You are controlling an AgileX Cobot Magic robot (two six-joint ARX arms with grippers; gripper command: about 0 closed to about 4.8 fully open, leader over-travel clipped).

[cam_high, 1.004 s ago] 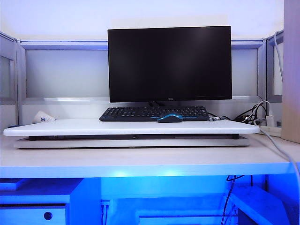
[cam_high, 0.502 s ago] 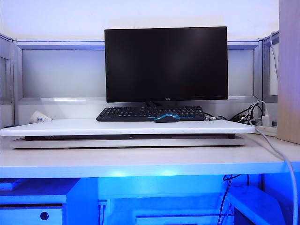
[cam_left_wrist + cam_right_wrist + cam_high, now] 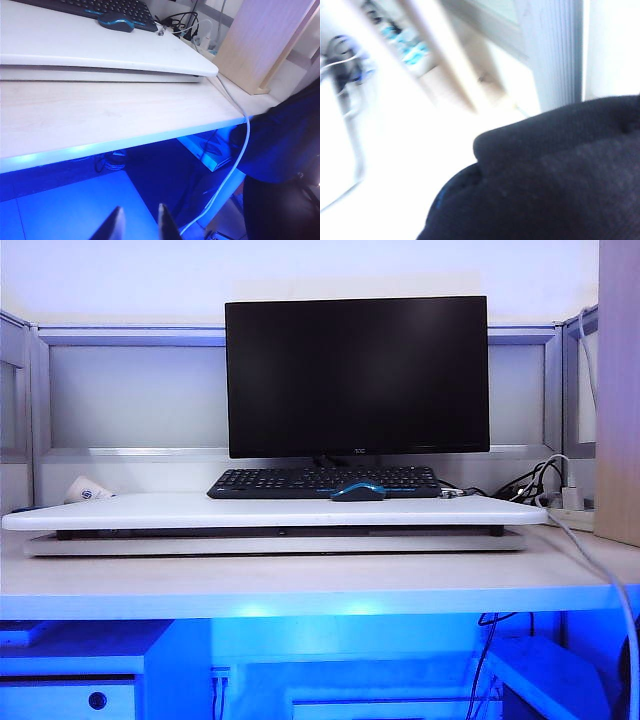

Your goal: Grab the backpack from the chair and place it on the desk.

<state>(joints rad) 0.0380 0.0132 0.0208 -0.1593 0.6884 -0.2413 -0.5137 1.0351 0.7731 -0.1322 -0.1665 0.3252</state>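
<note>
Well — backpack [image 3: 286,142] lies far from left gripper [image 3: 140,207] fingers [image 3: 168,227].

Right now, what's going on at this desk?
The backpack, dark fabric, fills the blurred right wrist view close up, but the right gripper itself is out of view, so a grip can't be confirmed. The left gripper hangs below the desk edge, jaws apart and empty. On the desk's riser sit the monitor, keyboard and mouse; no backpack there yet.
</note>
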